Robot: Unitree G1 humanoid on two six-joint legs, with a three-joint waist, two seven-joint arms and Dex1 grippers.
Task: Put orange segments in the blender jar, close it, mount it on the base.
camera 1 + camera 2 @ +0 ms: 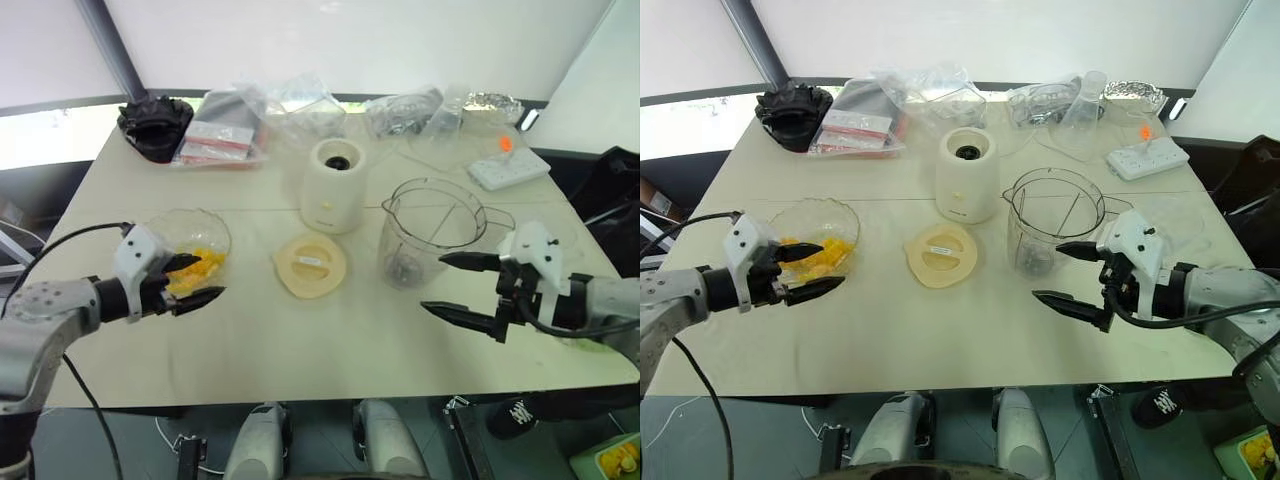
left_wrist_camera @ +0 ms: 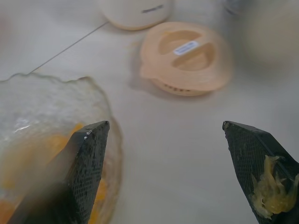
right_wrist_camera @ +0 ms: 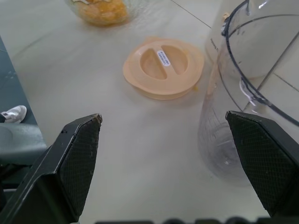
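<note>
Yellow-orange glossy segments [image 1: 200, 268] sat in the crinkled clear dish [image 1: 217, 229], the clear handled jar [image 1: 432, 232] unlidded beside the cream base [image 1: 333, 187], both grippers' fingers [image 2: 87, 161] wide and empty.

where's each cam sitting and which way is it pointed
Left eye view, right eye view: on the head, looking forward and down over the table; both arms show, left gripper at the dish of orange segments, right gripper near the jar.
Left wrist view: along the left gripper's open fingers, facing dish, lid and base.
Right wrist view: along the right gripper's open fingers, facing lid and jar.
Shared: all four show the lid.
</note>
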